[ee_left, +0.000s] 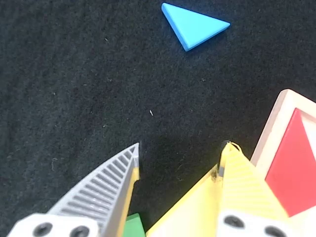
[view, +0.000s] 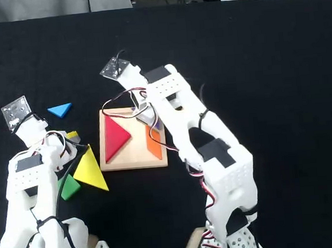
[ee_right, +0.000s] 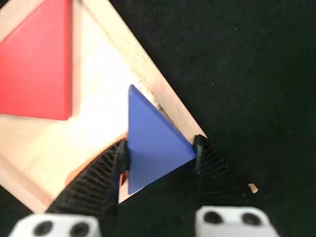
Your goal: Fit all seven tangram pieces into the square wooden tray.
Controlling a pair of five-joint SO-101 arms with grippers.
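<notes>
The square wooden tray (view: 131, 158) holds a red triangle (view: 115, 136) and an orange piece (view: 154, 143). My right gripper (ee_right: 162, 145) is opening around a dark blue triangle (ee_right: 153, 143), tilted over the tray's rim (ee_right: 163, 94) beside the red triangle (ee_right: 39, 59). My left gripper (ee_left: 181, 150) is open just left of the tray, with bare cloth between its tips. A large yellow triangle (view: 91, 169) lies under its yellow finger (ee_left: 232, 173). A green triangle (view: 70, 186) sits beside the yellow one. Farther out lies a light blue triangle (ee_left: 195, 29).
The black cloth covers the whole table. The light blue triangle (view: 60, 110) lies alone at the far left. The right arm's body (view: 214, 154) stretches along the tray's right side. The cloth right of that arm is open room.
</notes>
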